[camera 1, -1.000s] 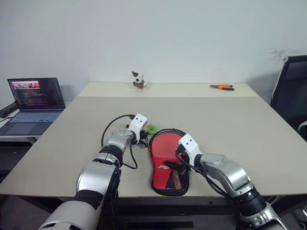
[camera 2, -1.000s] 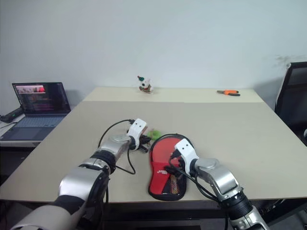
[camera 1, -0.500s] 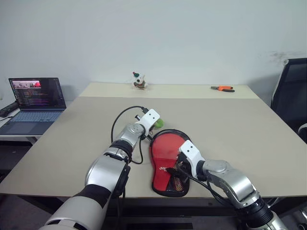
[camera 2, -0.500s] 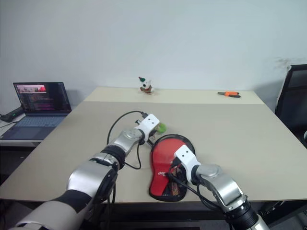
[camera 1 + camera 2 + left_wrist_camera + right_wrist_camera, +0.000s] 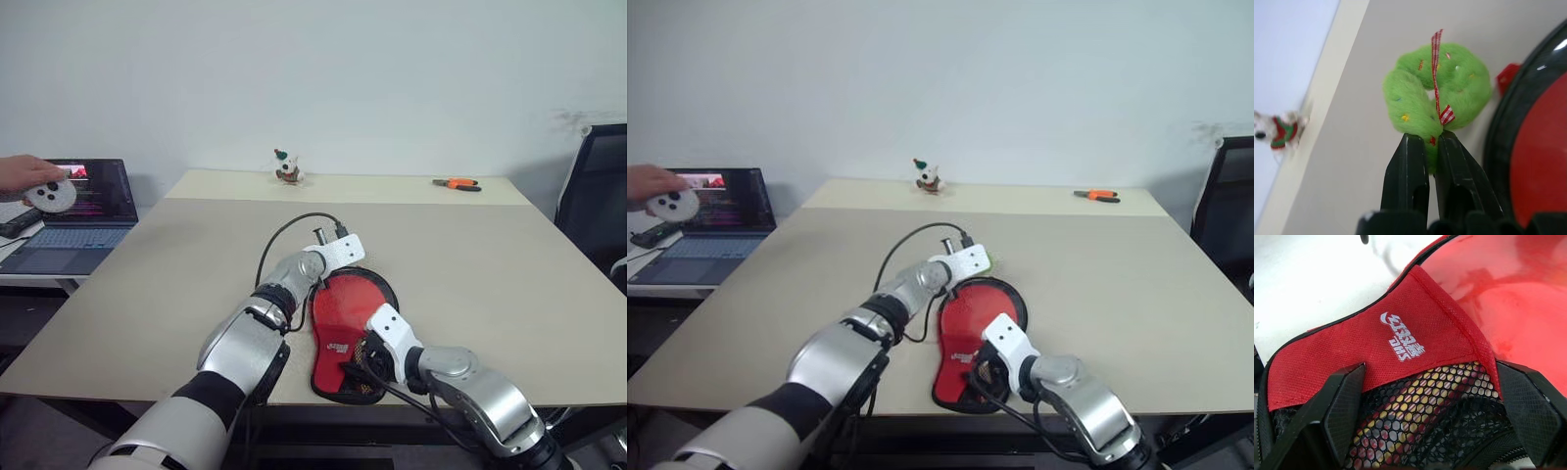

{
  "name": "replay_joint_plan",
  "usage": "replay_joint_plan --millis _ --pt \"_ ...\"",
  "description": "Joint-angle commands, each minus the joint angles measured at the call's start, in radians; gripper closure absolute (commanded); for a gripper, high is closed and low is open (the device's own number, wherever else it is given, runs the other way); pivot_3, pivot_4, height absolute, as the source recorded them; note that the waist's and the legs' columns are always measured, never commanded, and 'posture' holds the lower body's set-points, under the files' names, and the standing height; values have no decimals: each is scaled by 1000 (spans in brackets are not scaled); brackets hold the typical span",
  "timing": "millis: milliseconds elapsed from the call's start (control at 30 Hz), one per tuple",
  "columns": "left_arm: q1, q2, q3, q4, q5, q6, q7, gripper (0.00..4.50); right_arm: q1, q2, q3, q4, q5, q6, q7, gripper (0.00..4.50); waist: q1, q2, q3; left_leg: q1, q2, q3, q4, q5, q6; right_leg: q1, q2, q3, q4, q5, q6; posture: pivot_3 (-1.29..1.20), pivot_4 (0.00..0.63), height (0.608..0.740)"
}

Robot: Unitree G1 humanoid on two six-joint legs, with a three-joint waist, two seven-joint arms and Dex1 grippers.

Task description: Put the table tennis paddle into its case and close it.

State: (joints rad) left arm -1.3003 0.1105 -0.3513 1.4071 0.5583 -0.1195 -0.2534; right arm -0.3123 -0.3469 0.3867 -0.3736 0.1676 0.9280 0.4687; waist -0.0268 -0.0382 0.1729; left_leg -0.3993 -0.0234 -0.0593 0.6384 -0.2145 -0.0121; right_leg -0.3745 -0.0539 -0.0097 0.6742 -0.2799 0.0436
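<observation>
In the head views, the case (image 5: 345,338) is lying near the table's (image 5: 509,264) front edge, a little right of its middle, red face up. The paddle (image 5: 355,299) is sitting inside it, its round red face showing through the clear window. The left gripper (image 5: 355,257) is reaching across to the case's far rim. The right gripper (image 5: 364,357) is holding down the mesh end nearest the front edge. A laptop (image 5: 73,201) is standing off the left edge, with a person's hand (image 5: 24,174) holding a white disc above it.

In the left wrist view, the fingers (image 5: 1406,171) are pinching the fluffy green zipper tag (image 5: 1437,95), closed almost fully on it. My worry is that the soft tag could slip free or the zip could jam if the pull runs off the track's line.

In the right wrist view, the jaws are holding the case's mesh end (image 5: 1430,421), just below the logo (image 5: 1402,337). With the mesh end held there, the case should not drag across the table.
</observation>
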Motion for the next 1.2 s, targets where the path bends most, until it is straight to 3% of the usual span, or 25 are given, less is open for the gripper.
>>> replay_joint_plan --millis 33,833,1200 --pt "-57 -8 -36 -21 44 -49 41 4457 104 5 123 84 18 147 9 0 0 0 -1 1 0 0 -1 0 0 1 0 0 -1 0 0 0 150 740" --pt "-129 -111 -259 -12 269 -190 194 4457 182 25 131 4 19 203 -38 0 2 -1 -3 -1 -1 -1 -10 -1 -1 1 0 -1 -12 -1 1 0 150 740" --pt "-123 -193 -256 -14 255 -232 177 4457 182 46 126 6 15 207 -55 0 3 -1 -3 -1 0 -1 -11 -2 -1 1 0 -1 -12 -1 2 0 150 740"
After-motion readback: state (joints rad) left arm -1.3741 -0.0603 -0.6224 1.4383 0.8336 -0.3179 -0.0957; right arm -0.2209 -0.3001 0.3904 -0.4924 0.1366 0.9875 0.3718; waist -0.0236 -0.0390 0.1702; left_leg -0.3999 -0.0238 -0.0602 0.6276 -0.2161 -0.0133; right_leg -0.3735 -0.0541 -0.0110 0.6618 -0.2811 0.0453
